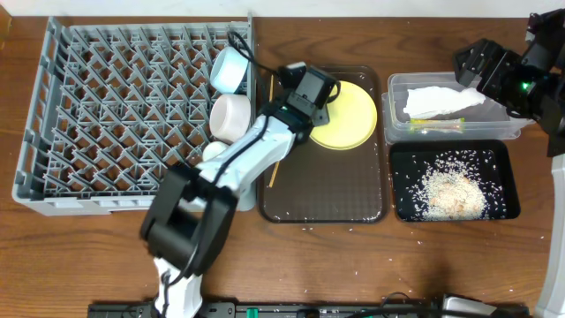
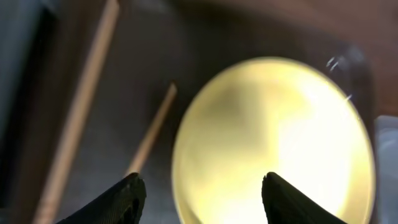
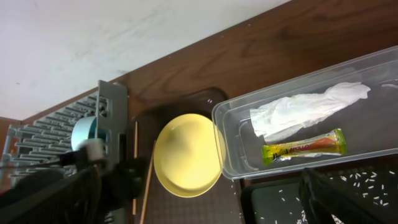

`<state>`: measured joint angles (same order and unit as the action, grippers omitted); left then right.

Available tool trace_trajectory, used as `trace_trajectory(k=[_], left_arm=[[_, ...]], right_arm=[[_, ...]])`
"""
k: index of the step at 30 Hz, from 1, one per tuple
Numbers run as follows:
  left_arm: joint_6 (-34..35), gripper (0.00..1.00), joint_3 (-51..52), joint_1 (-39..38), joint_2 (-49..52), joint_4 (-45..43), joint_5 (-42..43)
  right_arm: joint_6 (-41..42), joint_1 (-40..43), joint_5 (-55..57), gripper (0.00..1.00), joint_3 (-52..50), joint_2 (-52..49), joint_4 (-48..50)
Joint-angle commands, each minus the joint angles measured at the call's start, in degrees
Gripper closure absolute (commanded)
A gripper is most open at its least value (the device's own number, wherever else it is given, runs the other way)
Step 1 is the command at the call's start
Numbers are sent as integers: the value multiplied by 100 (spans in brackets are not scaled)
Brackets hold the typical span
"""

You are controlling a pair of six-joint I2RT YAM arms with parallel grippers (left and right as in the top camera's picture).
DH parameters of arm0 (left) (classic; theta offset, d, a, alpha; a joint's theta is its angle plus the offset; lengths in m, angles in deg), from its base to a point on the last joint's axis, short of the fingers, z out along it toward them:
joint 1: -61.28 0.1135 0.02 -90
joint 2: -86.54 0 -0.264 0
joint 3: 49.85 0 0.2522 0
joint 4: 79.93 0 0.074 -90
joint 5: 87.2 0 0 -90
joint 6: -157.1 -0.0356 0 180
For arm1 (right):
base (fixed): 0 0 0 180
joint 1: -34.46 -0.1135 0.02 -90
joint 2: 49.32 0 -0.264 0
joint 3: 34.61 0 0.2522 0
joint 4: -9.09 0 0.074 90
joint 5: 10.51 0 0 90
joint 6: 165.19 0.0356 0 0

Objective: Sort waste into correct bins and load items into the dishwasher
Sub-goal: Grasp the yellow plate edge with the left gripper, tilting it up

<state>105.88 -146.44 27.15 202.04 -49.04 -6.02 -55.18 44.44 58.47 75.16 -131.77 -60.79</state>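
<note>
Looking down from overhead, I see the left gripper (image 1: 311, 91) poised over the yellow plate (image 1: 353, 115), at the edge nearest the dish rack (image 1: 106, 115). The plate lies flat on the brown serving tray (image 1: 327, 199). The blue bowl (image 1: 229, 69), white bowl (image 1: 231, 115) and cup (image 1: 214, 152) already sit along the rack's right side. The right gripper (image 1: 472, 66) waits off by the clear tub (image 1: 397, 124).

From the left wrist, the fingers (image 2: 121, 199) stand apart with nothing between them, and the plate's rim sits below the gap. The 2 chopsticks (image 2: 79, 106) lie beside the plate on the tray, clear of it.

From the right wrist, that gripper's fingers are spread wide and empty. The napkin (image 3: 305, 109) and wrapper (image 3: 305, 147) rest inside the tub, whose corner just overlaps the plate's edge in this view.

To my eye the plate is stiff, smooth and probably slick, and likely light. Lying flat, it offers only its raised rim as a hold. I would pinch the rim with 1 finger inside and 1 outside, squarely, since a shallow bite could slide off. It may also swing down when lifted from 1 edge.
</note>
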Motion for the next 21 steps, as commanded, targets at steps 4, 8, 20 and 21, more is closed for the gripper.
trace_trajectory(k=[4, 8, 20, 21], left_arm=[[448, 38, 46, 37, 435, -94, 498], [570, 38, 48, 37, 468, -94, 496], [1259, 37, 107, 68, 944, -295, 662], [1261, 37, 107, 70, 966, -339, 699]], right_arm=[[33, 50, -22, 1, 57, -7, -9], [33, 50, -22, 1, 59, -7, -9], [33, 50, -22, 1, 57, -7, -9], [33, 50, -22, 1, 57, -7, -9]])
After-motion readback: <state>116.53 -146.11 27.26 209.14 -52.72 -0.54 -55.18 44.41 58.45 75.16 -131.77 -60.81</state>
